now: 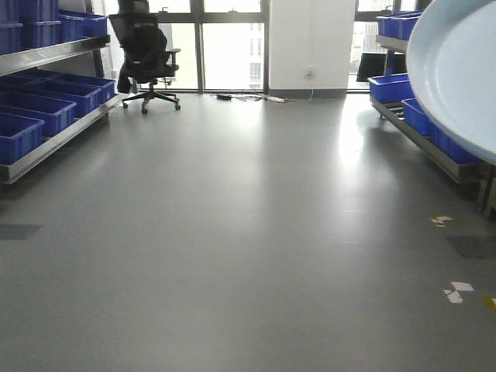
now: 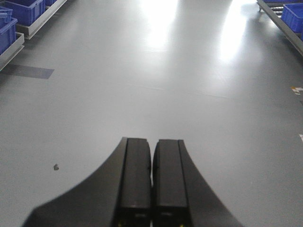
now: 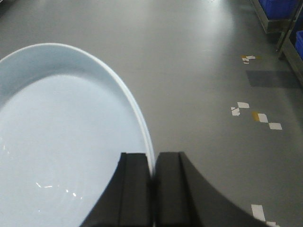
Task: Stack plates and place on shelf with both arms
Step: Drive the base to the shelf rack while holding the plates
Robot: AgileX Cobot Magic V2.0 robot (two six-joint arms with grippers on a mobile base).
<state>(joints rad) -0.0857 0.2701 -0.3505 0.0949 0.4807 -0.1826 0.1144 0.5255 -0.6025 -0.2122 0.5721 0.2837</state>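
Front view: shows one plate (image 1: pixel 457 70) high at the right edge, tilted, up in the air, partly cut off by the frame. Shows also shelves (image 1: pixel 46 54) with blue bins (image 1: pixel 31 116) along both sides, a chair (image 1: pixel 147 54) at the back, and bare floor (image 1: pixel 248 232). No bench in sight.

Left wrist view: shows the left tool (image 2: pixel 152 142) with fingers pressed together, nothing between them, over floor.

Right wrist view: shows the right tool (image 3: pixel 152 158) clamped on the near rim (image 3: pixel 142 120), with the plate spreading away to the left above the floor. Cannot tell whether a second plate nests beneath.

On handling: looks stiff and glossy, so likely slippery and breakable. Probably tips from a one-edge pinch. Calls for a hold on the upturned rim, better with a second hold at the opposite edge, kept level.
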